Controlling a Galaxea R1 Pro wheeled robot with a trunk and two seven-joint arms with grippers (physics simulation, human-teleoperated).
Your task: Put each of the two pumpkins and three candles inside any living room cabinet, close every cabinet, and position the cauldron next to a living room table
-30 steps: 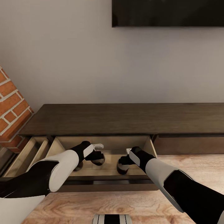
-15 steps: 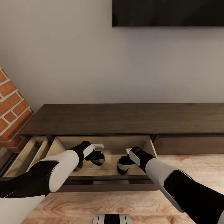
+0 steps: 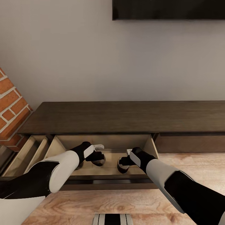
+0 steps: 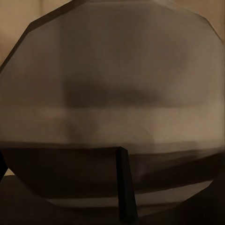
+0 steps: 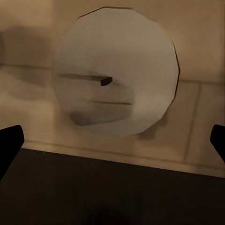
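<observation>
Two arms: both reach down into the open drawer (image 3: 103, 147) of the cabinet (image 3: 125, 117).
Landmark: the drawer, pulled out from the cabinet's left part, pale wood inside; a second open compartment (image 3: 26, 151) sits just left of it.
Left gripper (image 3: 99, 157): low over the drawer floor, left of centre. A candle (image 4: 112, 108) with its wick stands very close in front of the left wrist camera. Fingers: cannot tell whether spread or pinching.
Right gripper (image 3: 122, 163): low over the drawer floor, right of centre. Fingertips (image 5: 9, 143) spread wide, one dark tip at each edge of the wrist view, nothing between them.
Second candle (image 5: 115, 72): pale round top and small wick, standing on the drawer floor beyond the spread right fingers, not touching them.
Step in hand: likely setting candles into the drawer; the right one looks released, the left one uncertain.
Next move calls for: lifting both arms straight up and clear of the drawer walls without knocking either candle, then pushing the drawer front shut.
Risk: a fingertip brushing a candle could tip it.
</observation>
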